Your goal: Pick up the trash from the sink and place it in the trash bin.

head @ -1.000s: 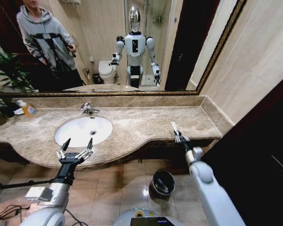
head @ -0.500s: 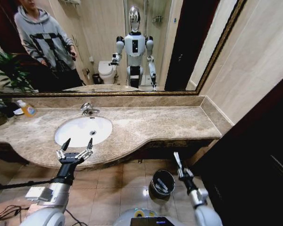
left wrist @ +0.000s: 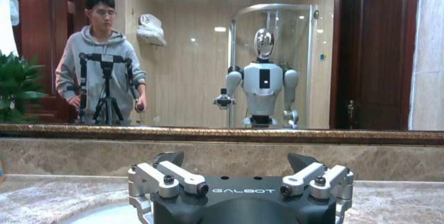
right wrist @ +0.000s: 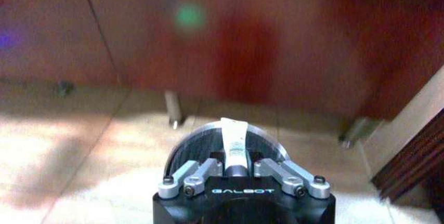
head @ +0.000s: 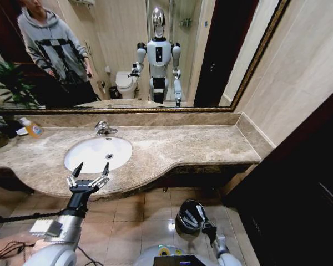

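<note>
Nearest you, the right gripper (right wrist: 234,168) pinches a flat white toothpaste-like tube (right wrist: 233,136) with faint print too small to read. The tube slants forward and down over the small round dark trash bin with its shiny metallic rim (right wrist: 267,138), on the tiled floor below the counter; more white pieces lie inside the bin (head: 188,219). Both gripper bodies read "GALBOT". Farther off, your left gripper (head: 89,177) hovers with fingers spread at the front edge of the beige-brown marbled stone counter (head: 177,145), beside the white oval porcelain sink (head: 94,152).
</note>
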You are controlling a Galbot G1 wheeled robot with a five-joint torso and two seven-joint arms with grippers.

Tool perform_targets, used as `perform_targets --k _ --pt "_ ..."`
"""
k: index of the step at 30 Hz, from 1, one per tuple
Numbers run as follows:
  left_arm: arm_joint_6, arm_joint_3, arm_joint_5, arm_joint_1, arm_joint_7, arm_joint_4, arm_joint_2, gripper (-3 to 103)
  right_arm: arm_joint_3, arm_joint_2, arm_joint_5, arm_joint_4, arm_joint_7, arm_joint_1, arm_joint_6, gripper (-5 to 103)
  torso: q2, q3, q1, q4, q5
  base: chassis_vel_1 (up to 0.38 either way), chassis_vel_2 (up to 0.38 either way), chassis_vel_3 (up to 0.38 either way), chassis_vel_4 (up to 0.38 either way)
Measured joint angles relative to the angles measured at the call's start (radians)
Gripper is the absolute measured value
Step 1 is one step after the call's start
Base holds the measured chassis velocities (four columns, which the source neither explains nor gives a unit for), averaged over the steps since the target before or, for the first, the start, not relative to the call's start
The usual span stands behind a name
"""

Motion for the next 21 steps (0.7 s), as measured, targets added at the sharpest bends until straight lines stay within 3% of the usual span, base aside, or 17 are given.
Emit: perform_targets --k 10,21 --pt "0.000 0.000 0.000 0.000 0.000 0.000 0.000 100 -0.021 0.019 -0.036 -0.304 -0.026 0.167 -0.005 18 0.000 0.000 0.000 -0.0001 0.0000 0.000 0.000 0.000 0.000" --pt "0.000 0.000 0.000 0.000 0.000 0.000 0.000 100 -0.029 0.023 -0.085 -0.496 -0.027 0.298 0.001 18 0.000 0.000 0.000 -0.0001 0.0000 0.000 0.000 0.000 0.000"
